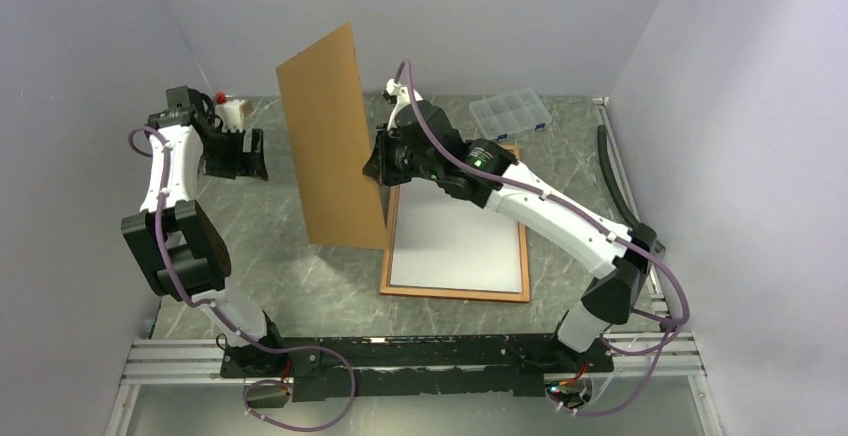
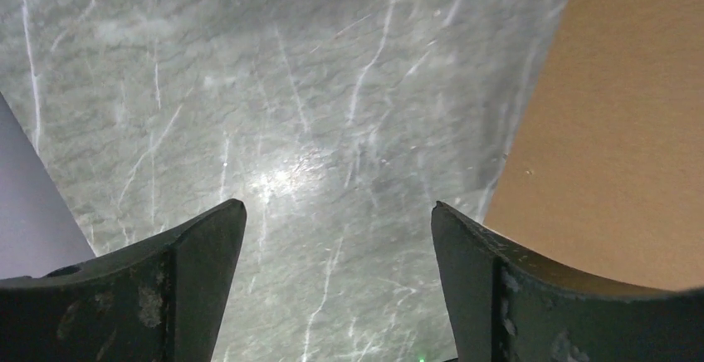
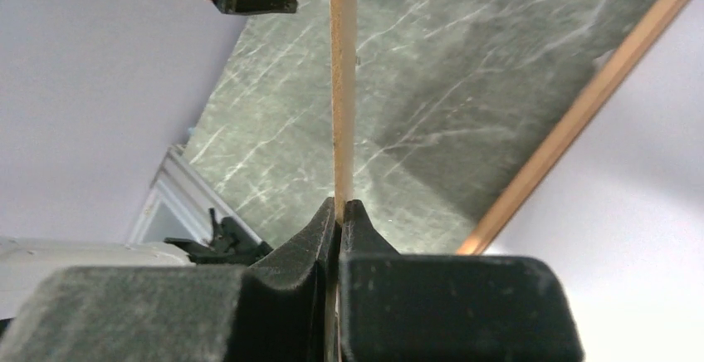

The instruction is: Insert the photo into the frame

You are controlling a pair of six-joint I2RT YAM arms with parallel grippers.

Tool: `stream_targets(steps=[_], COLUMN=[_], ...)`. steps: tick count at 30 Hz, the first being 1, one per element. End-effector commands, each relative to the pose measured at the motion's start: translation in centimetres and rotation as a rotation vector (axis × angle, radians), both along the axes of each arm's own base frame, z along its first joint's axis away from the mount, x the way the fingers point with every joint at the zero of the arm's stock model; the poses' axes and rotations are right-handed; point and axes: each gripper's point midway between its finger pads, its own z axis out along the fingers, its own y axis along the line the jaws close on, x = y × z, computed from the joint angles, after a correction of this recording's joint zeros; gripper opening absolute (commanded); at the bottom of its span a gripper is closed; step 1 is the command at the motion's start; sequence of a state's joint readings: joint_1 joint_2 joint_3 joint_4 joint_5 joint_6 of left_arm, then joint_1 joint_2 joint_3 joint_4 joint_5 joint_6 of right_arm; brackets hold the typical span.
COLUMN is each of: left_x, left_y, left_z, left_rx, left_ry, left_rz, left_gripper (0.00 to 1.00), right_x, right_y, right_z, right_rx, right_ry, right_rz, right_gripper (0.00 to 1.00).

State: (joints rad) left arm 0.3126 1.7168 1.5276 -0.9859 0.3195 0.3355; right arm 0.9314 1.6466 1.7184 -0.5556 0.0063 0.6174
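Observation:
The frame (image 1: pixel 456 293), thin reddish-brown wood, lies flat on the marble table right of centre. Inside its border lies the photo (image 1: pixel 460 241), plain white back up. The brown backing board (image 1: pixel 330 136) stands nearly upright above the frame's left edge. My right gripper (image 1: pixel 378 168) is shut on the board's right edge. In the right wrist view the board (image 3: pixel 342 71) rises edge-on from the pinched jaws of that gripper (image 3: pixel 340 208), with the frame's rail (image 3: pixel 581 113) beside it. My left gripper (image 1: pixel 235 156) hangs open left of the board, apart from it. The left wrist view shows its gap (image 2: pixel 339 208) empty over the table, the board (image 2: pixel 631 113) at right.
A clear compartment box (image 1: pixel 510 113) sits at the back right. A small white piece with a red top (image 1: pixel 232 109), at the back left, is part of my left gripper. A dark cable (image 1: pixel 615 176) runs along the right wall. Grey walls close in on three sides.

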Motion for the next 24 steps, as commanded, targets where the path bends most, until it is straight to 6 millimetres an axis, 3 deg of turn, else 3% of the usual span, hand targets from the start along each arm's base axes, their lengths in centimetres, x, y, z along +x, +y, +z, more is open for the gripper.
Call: stream_targets(steps=[1, 7, 11, 14, 18, 24], left_x=[-0.3, -2.9, -5.5, -6.6, -7.0, -5.1], left_y=[-2.9, -7.7, -10.9, -12.4, -13.7, -12.9], left_z=[7.4, 19.7, 24.5, 25.3, 24.8, 23.7], left_rx=[-0.117, -0.277, -0.389, -0.493, -0.591, -0.579], left_ry=[-0.153, -0.377, -0.453, -0.397, -0.321, -0.323], left_rz=[-0.036, -0.124, -0.192, -0.161, -0.136, 0.002], left_gripper=[0.89, 0.94, 0.94, 0.94, 0.94, 0.94], right_x=[1.5, 1.9, 2.5, 2.5, 1.9, 1.3], right_y=[-2.5, -0.6, 1.2, 3.0, 5.6, 8.2], right_z=[5.1, 5.1, 5.1, 5.3, 5.1, 3.9], right_rx=[-0.053, -0.180, -0.205, -0.185, -0.185, -0.189], right_ry=[-0.219, -0.369, -0.426, -0.433, -0.416, -0.391], right_rz=[-0.105, -0.231, -0.302, -0.319, -0.288, -0.247], right_gripper=[0.00, 0.00, 0.00, 0.00, 0.00, 0.00])
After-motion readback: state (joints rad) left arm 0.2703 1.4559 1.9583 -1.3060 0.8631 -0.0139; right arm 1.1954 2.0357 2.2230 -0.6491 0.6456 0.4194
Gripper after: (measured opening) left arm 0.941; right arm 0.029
